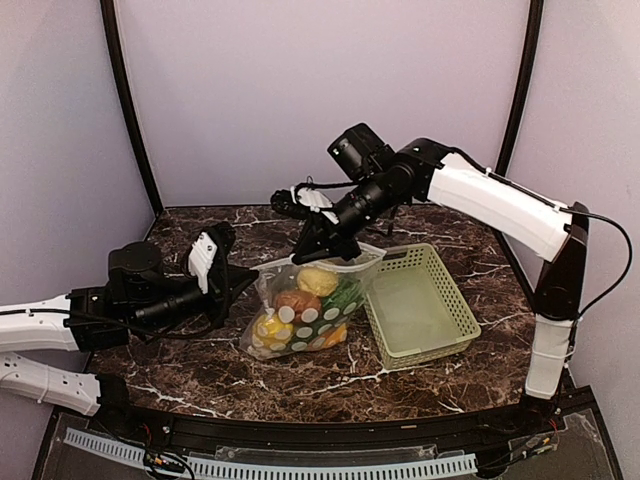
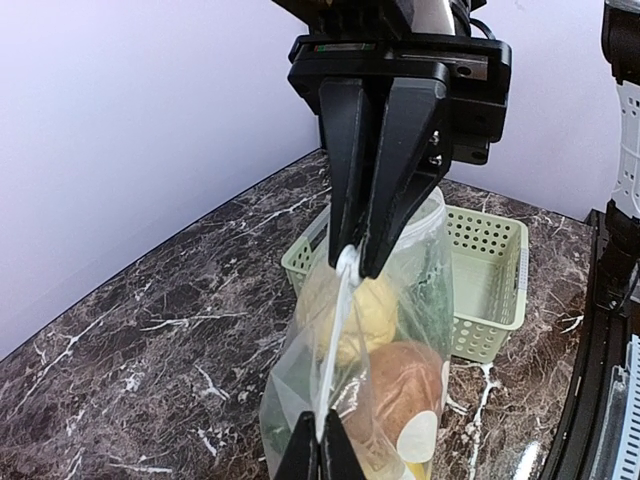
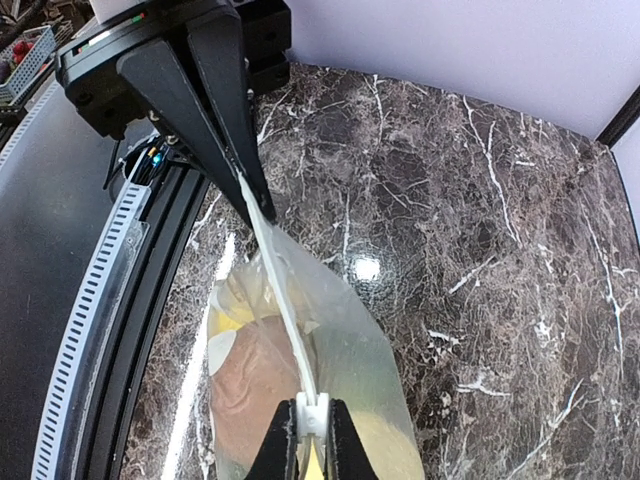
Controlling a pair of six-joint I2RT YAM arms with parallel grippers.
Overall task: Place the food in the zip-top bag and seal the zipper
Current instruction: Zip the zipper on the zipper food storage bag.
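Observation:
The dotted clear zip-top bag [image 1: 300,312] stands on the table with the food inside: a pale bumpy piece [image 1: 317,281], a brown one [image 1: 297,302], a yellow lemon [image 1: 270,328] and something green [image 1: 346,296]. My left gripper [image 1: 252,277] is shut on the left end of the zipper [image 2: 335,340]; its tips show in its wrist view [image 2: 320,452]. My right gripper [image 1: 335,254] is shut on the white slider [image 3: 312,415] partway along the zipper, also seen in its wrist view [image 3: 312,445]. The zipper strip [image 3: 280,290] is stretched taut between them.
A light green mesh basket [image 1: 440,295] stands empty just right of the bag, also in the left wrist view [image 2: 495,265]. The dark marble table [image 1: 180,360] spreads around. A black rail runs along the near edge [image 1: 300,435].

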